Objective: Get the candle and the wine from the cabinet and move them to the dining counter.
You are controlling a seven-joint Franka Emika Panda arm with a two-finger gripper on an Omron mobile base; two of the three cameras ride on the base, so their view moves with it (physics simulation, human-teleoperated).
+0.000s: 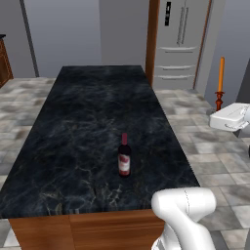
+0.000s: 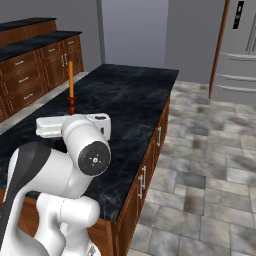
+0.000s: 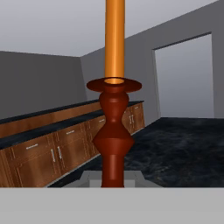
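In the left base view, the wine (image 1: 124,156) stands upright on the dining counter (image 1: 88,112), the long desk with the black veined top, near its front end and a little toward the right edge. Out past the right edge of this desk, the candle (image 1: 220,83) stands upright in the air above the tiled floor (image 1: 205,141), its dark red holder rising straight out of the white hand (image 1: 229,118) of the arm. The fingers themselves are too small to make out here. A grey refrigerator (image 1: 178,44) stands behind.

In the right base view, the candle (image 2: 71,87) rises just beyond the white hand (image 2: 75,125), seen against the near left part of the dining counter (image 2: 135,100). Brown drawer cabinets (image 2: 30,75) with a black top line the left wall.

In the hand view, the candle (image 3: 114,41) stands upright in the centre, its turned red holder (image 3: 113,131) running down to the bottom, where the fingers are closed narrowly on its stem, though their tips are hidden. The dining counter (image 3: 183,148) spreads dark beyond it to the right.
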